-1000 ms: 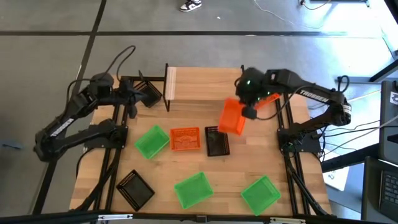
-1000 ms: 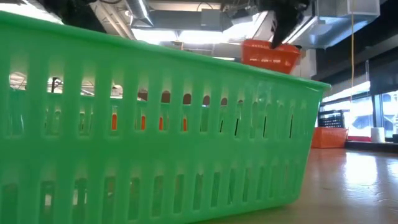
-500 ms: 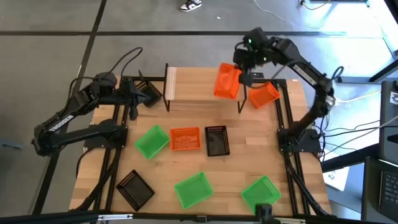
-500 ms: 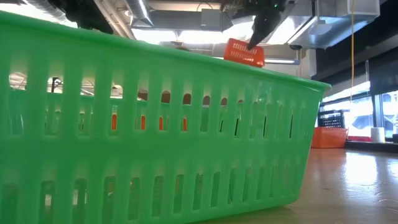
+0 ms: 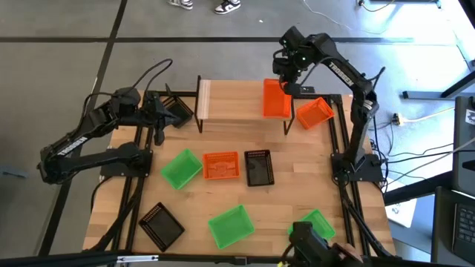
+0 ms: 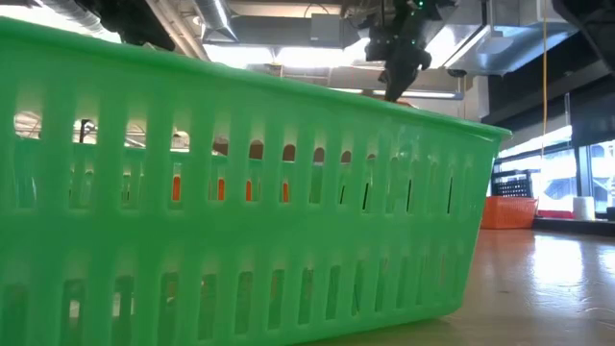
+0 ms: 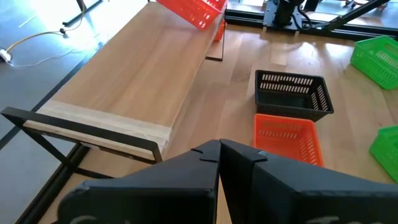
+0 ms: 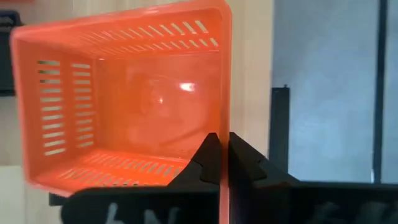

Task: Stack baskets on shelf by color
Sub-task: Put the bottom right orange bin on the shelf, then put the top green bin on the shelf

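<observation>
Right gripper (image 5: 284,80) clamped on orange basket (image 5: 276,99) over shelf (image 5: 237,100) right end. Left gripper (image 5: 158,119) closed, idle at table's left. No basket released on shelf; eight elsewhere, unstacked.

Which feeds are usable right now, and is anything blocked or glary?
Low view: a green basket fills the frame, the right gripper and part of the left show above it. Right wrist view: a glare spot inside the held orange basket. High view: clear, shelf evenly lit. Left wrist view: clear, with the left gripper's own fingers dark at the bottom.
</observation>
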